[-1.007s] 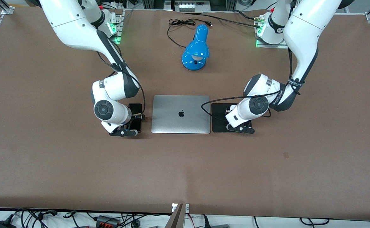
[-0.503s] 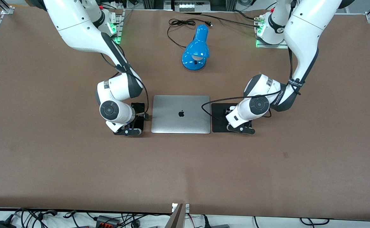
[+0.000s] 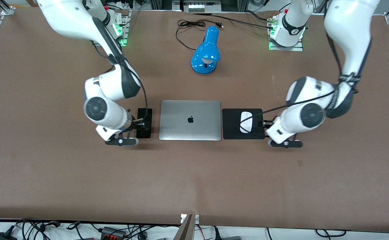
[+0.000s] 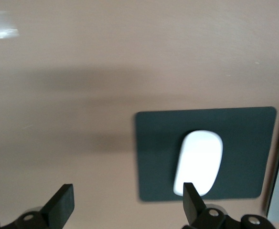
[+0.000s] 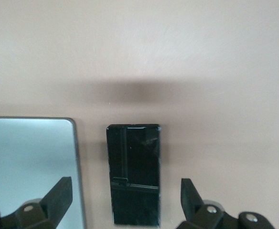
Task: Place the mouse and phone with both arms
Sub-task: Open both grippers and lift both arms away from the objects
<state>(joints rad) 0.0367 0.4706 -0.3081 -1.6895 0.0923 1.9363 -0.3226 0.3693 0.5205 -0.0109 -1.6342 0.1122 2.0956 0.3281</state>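
Observation:
The white mouse point(image 3: 246, 121) lies on the black mouse pad point(image 3: 231, 128) beside the laptop, toward the left arm's end. It also shows in the left wrist view point(image 4: 199, 162). My left gripper point(image 3: 263, 124) point(image 4: 127, 207) is open and empty over the pad's edge, apart from the mouse. The black phone point(image 3: 144, 122) lies flat on the table beside the laptop, toward the right arm's end. It also shows in the right wrist view point(image 5: 134, 174). My right gripper point(image 3: 137, 124) point(image 5: 125, 195) is open and empty above the phone, with its jaws apart on either side of it and not touching it.
A closed silver laptop point(image 3: 190, 120) lies between phone and pad. A blue desk lamp point(image 3: 206, 51) with a black cord stands farther from the front camera, between the two arm bases. The brown table point(image 3: 194, 180) is bare nearer the front camera.
My left arm has pulled off the mouse pad toward its own end, uncovering the mouse on the pad. My right arm has shifted away from the laptop; the phone stays on the table.

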